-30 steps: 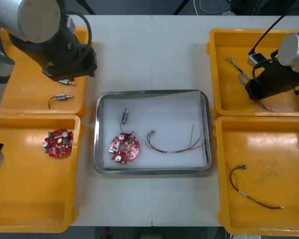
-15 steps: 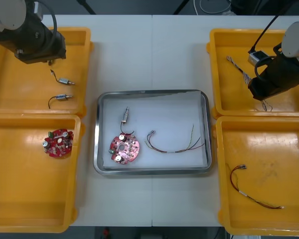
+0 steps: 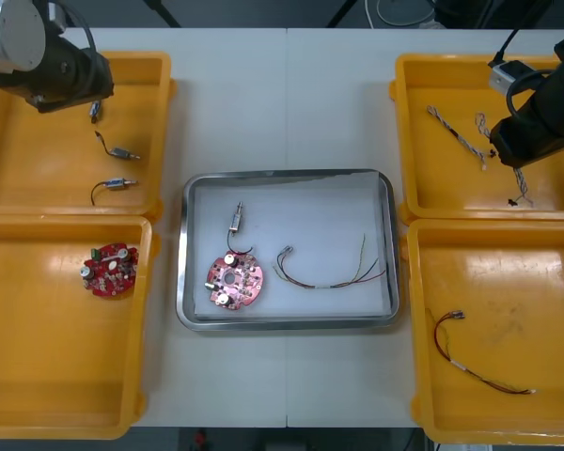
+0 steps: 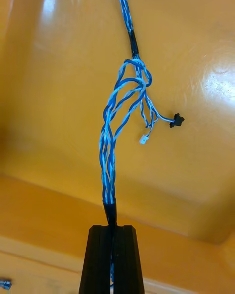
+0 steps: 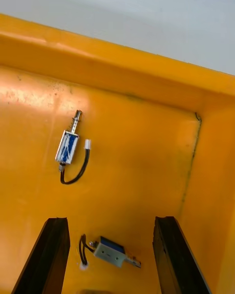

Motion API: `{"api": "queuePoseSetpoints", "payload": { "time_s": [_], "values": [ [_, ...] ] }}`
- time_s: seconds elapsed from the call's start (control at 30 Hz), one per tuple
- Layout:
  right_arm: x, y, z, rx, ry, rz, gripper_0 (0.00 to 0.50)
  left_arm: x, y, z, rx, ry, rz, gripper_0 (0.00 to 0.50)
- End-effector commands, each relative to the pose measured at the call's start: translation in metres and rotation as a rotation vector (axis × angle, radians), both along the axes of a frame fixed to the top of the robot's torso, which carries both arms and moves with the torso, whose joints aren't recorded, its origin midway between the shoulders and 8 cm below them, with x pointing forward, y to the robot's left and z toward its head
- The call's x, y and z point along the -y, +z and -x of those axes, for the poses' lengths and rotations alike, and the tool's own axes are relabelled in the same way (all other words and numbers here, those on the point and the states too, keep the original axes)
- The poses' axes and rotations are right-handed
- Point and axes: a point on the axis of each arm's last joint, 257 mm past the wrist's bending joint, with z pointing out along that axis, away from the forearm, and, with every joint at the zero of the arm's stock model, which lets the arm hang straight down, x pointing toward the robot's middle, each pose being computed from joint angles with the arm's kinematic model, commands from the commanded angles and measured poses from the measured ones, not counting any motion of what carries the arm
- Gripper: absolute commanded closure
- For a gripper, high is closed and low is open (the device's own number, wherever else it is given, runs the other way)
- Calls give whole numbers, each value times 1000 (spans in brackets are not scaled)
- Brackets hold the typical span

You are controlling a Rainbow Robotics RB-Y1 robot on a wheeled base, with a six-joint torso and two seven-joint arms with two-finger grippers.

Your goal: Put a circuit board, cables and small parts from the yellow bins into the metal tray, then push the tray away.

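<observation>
Grip on the blue and white cable [image 4: 110, 142], metal tray [image 3: 288, 176] part-filled

The bench [image 3: 291, 103] carries four yellow bins, two at each side, with the metal tray between them. The right pincer [image 4: 111, 228] is over the far-right bin [image 3: 451, 193], pressed together on the blue and white cable, whose twisted strands run away from the fingers across that bin. The left pincer [image 5: 110, 220] hovers over the far-left bin [image 3: 38, 188], fingers spread and holding nothing.

In the tray lie a round red circuit board [image 3: 233, 283], a thin cable of coloured wires [image 3: 334, 277] beside it, and a small metal part [image 3: 235, 219] just beyond the board. A second board [image 3: 108, 270] lies in the near-left bin [image 3: 38, 376], and a red and yellow cable [image 3: 479, 362] lies in the near-right bin [image 3: 508, 282]. Three more small parts lie on the far-left bin's floor. One [image 5: 110, 251] is in line with the gap between the left fingers, and another is farther toward the wall.
</observation>
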Motion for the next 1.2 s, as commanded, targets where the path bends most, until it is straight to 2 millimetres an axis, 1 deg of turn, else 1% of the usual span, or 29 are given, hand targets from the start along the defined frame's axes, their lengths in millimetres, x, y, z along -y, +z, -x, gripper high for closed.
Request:
{"api": "queuePoseSetpoints", "payload": {
  "time_s": [0.03,0.1,0.17,0.27,0.3,0.37,0.4,0.47,0.53,0.73,0.77,0.8,0.83,0.9,0.97,1.0,1.07,1.13,1.2],
  "values": [
    [-5,47,-2,102,20,43,500,-27,50,-22,114,-75,-139,0],
    [-19,60,-3,145,66,79,500,-32,47,-30,133,-84,-151,0],
    [-31,67,-3,172,105,103,500,-36,43,-34,142,-88,-161,0],
    [-59,76,-1,207,190,126,500,-40,36,-40,154,-98,-171,0],
    [-64,76,1,210,207,133,500,-40,36,-41,158,-98,-168,0],
    [-85,76,4,216,272,144,500,-40,29,-47,173,-96,-159,0],
    [-90,76,6,217,291,150,500,-40,29,-50,185,-98,-157,0],
    [-106,75,10,221,343,160,500,-39,21,-55,196,-96,-152,0],
    [-118,73,14,222,384,176,500,-39,17,-60,202,-97,-154,0],
    [-163,66,27,227,521,236,500,-35,6,-68,218,-106,-170,0],
    [-174,66,29,226,549,237,500,-35,5,-69,220,-106,-174,0],
    [-180,66,31,225,566,238,500,-34,3,-69,218,-108,-174,0],
    [-192,65,33,224,593,236,500,-33,0,-70,217,-109,-174,0],
    [-207,63,36,225,624,239,500,-28,-5,-71,218,-117,-175,0],
    [-221,60,40,223,653,246,500,-28,-8,-73,222,-117,-181,0],
    [-230,58,42,221,671,252,500,-27,-14,-73,215,-121,-184,0],
    [-243,48,47,204,703,264,500,-25,-19,-74,221,-121,-182,0],
    [-250,39,51,184,722,270,500,-23,-25,-75,217,-124,-183,0],
    [-257,25,56,151,745,285,500,-22,-29,-76,219,-125,-183,0]
  ]
}}
